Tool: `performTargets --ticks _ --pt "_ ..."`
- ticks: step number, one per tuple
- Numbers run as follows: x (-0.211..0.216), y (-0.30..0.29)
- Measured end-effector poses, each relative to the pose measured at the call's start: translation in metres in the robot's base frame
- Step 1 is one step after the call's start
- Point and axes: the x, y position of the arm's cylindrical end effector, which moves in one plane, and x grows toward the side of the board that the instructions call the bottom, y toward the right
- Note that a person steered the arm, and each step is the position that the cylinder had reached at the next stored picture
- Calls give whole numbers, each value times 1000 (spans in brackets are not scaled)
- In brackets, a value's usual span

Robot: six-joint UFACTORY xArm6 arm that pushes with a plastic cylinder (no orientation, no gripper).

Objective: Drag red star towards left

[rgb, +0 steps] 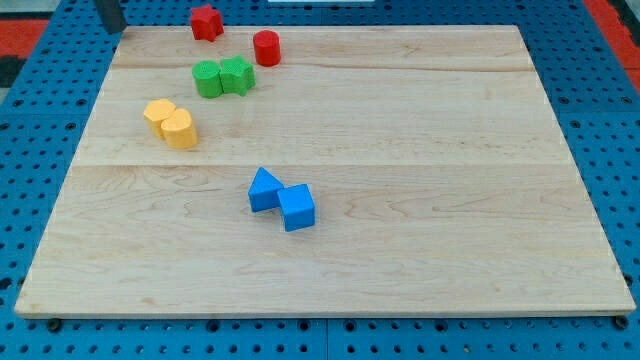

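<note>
step: approach, red star (206, 22) untouched at far worktop (420, 150) edge | my tip (111, 27) far-left of it | pincer: none, cannot tell | next: circle to star's right, push left

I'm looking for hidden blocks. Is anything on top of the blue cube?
Nothing sits on the blue cube; its top face is bare. A blue triangle block touches its left side. Whatever lies underneath is covered.

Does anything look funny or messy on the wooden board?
Only a little. The red star sits right at the board's top edge, its top showing above the edge line. The other blocks, except the red cylinder, sit in tidy pairs further in. My tip is off the top-left corner, left of the star.
</note>
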Motion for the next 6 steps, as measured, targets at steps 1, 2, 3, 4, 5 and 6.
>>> performTargets --ticks 1,2,3,4,5,6 --pt "0 50" --pt "0 87" --pt "1 121" --pt "3 150" --pt "14 169" --pt "81 161"
